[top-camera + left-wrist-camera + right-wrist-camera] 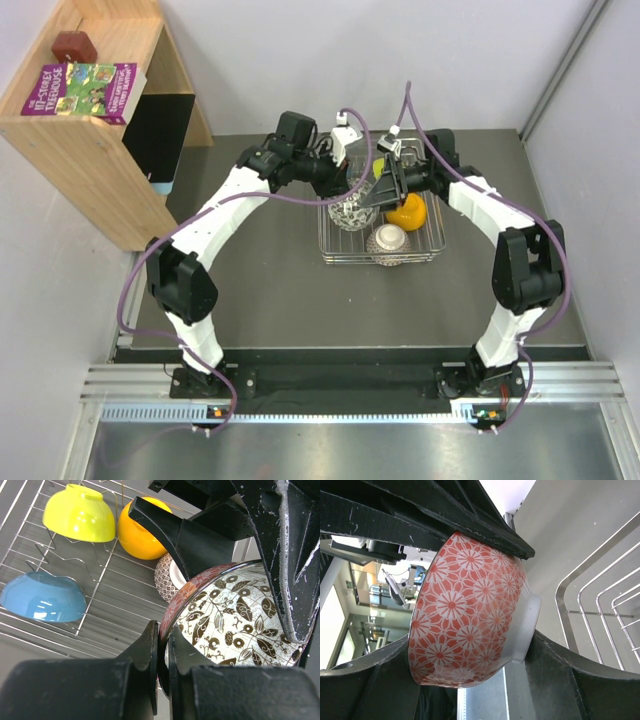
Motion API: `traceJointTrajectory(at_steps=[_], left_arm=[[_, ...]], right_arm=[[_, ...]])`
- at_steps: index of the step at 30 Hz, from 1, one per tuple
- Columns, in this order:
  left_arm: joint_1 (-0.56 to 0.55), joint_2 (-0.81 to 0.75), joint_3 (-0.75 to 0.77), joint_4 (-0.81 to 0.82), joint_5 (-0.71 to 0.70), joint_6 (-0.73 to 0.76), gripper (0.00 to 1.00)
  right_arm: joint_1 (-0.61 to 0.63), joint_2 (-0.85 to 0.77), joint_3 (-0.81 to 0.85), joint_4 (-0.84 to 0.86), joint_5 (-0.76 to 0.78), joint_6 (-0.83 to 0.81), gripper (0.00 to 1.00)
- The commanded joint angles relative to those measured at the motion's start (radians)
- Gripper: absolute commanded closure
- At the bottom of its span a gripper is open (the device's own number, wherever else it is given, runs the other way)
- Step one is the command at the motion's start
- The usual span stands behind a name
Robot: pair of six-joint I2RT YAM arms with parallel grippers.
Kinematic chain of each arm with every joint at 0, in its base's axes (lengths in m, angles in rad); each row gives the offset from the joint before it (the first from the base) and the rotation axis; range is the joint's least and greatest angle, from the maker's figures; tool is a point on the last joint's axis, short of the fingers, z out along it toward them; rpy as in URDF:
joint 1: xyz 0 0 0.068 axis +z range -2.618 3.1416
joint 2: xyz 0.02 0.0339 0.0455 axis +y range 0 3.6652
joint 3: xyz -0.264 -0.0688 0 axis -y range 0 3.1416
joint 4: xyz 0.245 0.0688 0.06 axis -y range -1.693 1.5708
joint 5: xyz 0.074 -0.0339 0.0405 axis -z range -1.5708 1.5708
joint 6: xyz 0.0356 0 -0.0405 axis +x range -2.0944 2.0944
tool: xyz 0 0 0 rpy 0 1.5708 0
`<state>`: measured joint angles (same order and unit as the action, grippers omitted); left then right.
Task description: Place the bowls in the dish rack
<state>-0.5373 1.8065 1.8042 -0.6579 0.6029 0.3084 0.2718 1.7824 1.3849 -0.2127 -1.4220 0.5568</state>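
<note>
Left gripper (pixel 163 641) was pressed together on the rim of the pinkish-red floral ceramic bowl with a white foot (pixel 470 605), one finger inside the leaf-patterned hollow and one outside. The bowl hung on edge above the rectangular silver wire dish rack (pixel 325 250), not yet seated. The right gripper (pixel 526 597) straddled it, one finger across the open mouth and the other cupping the foot; whether it bore firmly could not be told. This looked like a hand-over of the last bowl, since the yellow-green bowl (pixel 80 515), orange bowl (pixel 140 535), blue bowl (pixel 42 597) and white lattice bowl (pixel 165 577) lay in the rack. Next, the right fingers would need a sure hold before the left let go. Both arms reached forward with elbows out, wrists turned inward and meeting over the rack.
</note>
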Motion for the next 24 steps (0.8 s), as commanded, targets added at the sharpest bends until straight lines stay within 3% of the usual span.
traceJointTrajectory(at_steps=[1,3,6,8,9,13,16,21,22,23,24], left_arm=[[-0.018,-0.042,0.006,0.093,0.024,0.018,1.0],[-0.021,-0.044,0.003,0.093,0.023,0.02,1.0],[-0.023,-0.045,-0.003,0.095,0.023,0.023,0.96],[-0.021,-0.045,-0.005,0.096,0.028,0.024,0.82],[-0.021,-0.045,-0.005,0.096,0.031,0.023,0.67],[-0.023,-0.044,-0.005,0.096,0.037,0.024,0.43],[-0.023,-0.045,-0.006,0.092,0.04,0.026,0.38],[-0.023,-0.056,-0.011,0.096,0.028,0.02,0.21],[-0.023,-0.058,-0.019,0.102,0.006,0.012,0.16],[-0.018,-0.064,-0.025,0.107,-0.003,0.006,0.03],[-0.016,-0.068,-0.029,0.113,-0.011,-0.002,0.01]], right_arm=[[0.015,0.02,0.098,-0.103,-0.112,-0.087,0.77],[0.015,0.026,0.112,-0.132,-0.115,-0.129,0.9],[0.017,0.031,0.128,-0.172,-0.106,-0.159,1.0],[0.017,0.029,0.128,-0.174,-0.089,-0.163,1.0],[0.017,0.029,0.125,-0.175,-0.086,-0.164,1.0],[0.014,0.029,0.12,-0.177,-0.06,-0.17,1.0],[0.012,0.029,0.115,-0.177,-0.04,-0.173,1.0],[0.003,0.029,0.105,-0.177,0.003,-0.179,1.0],[0.0,0.031,0.103,-0.177,0.021,-0.179,1.0],[-0.005,0.031,0.1,-0.177,0.029,-0.178,1.0],[-0.008,0.032,0.098,-0.177,0.035,-0.178,1.0]])
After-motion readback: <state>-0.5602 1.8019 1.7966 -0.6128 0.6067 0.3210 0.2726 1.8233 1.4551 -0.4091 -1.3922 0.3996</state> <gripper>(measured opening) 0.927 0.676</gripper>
